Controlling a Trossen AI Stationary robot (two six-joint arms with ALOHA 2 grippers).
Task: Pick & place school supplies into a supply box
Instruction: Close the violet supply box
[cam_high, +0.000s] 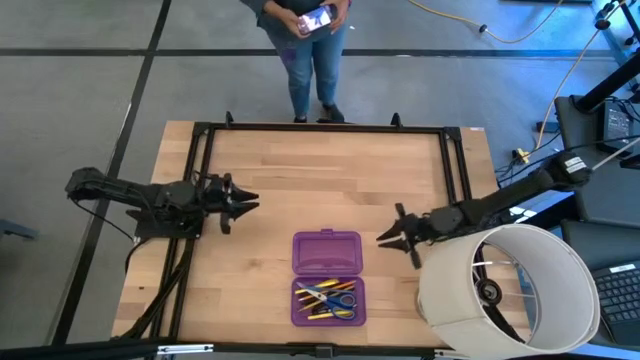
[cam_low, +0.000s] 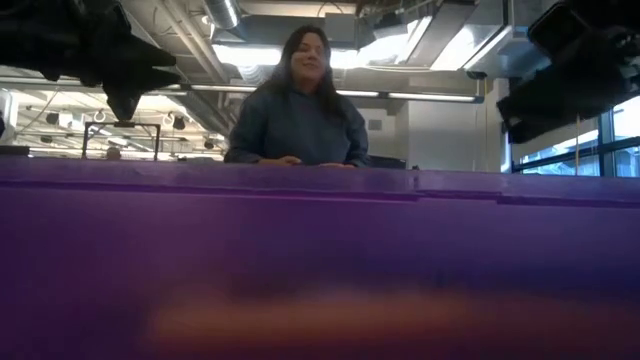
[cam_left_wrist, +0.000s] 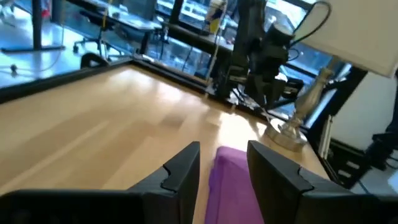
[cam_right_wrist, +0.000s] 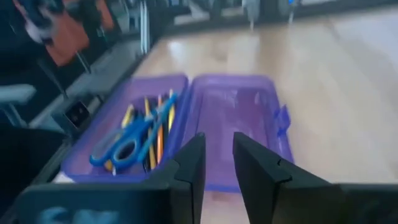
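The purple supply box (cam_high: 326, 277) lies open on the table near its near edge. Its far half (cam_high: 326, 250) is empty. Its near half holds yellow pencils, pens and blue-handled scissors (cam_high: 327, 299); in the right wrist view the scissors (cam_right_wrist: 132, 140) lie on the pencils (cam_right_wrist: 159, 124). My left gripper (cam_high: 250, 203) hovers left of the box and beyond it, open, with the box (cam_left_wrist: 231, 180) seen between its fingers. My right gripper (cam_high: 383, 238) hovers just right of the box, its fingers a narrow gap apart (cam_right_wrist: 218, 138). In the low view the box wall (cam_low: 320, 260) fills the foreground.
A lamp with a large white shade stands at the table's near right corner, close under the right arm. A black frame rail (cam_high: 200, 180) runs along the table's left, far and right sides. A person (cam_high: 305, 40) stands at the far edge holding a phone. Bare wood lies between the grippers.
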